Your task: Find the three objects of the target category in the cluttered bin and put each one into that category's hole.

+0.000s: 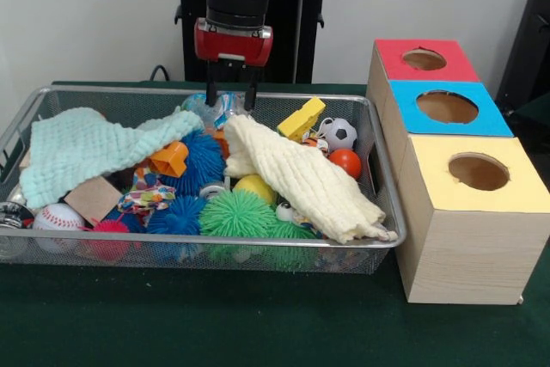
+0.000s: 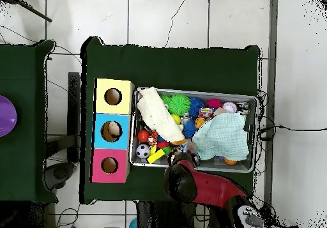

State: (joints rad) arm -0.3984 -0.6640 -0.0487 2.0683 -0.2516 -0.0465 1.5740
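Note:
My gripper [image 1: 231, 97] hangs open over the back rim of the wire bin [image 1: 129, 92], just above a crumpled clear and blue wrapper [image 1: 216, 111], with nothing between its fingers. Inside the bin lie a soccer ball [image 1: 339, 133], an orange ball [image 1: 345, 162], a baseball [image 1: 58, 217], a yellow ball [image 1: 254, 186], a yellow block [image 1: 301, 118], a wooden block [image 1: 92, 199] and green [image 1: 238, 212] and blue [image 1: 202, 161] spiky balls. A cream cloth [image 1: 296, 178] and a mint cloth [image 1: 86, 148] cover part of the pile. From overhead the arm [image 2: 191, 181] hides the gripper.
To the right of the bin stands a wooden box with a red hole [image 1: 423, 59], a blue hole [image 1: 447, 107] and a yellow hole [image 1: 479, 172]. From overhead the box [image 2: 113, 131] lies left of the bin [image 2: 255, 101]. A purple object [image 2: 5, 115] sits on a separate table.

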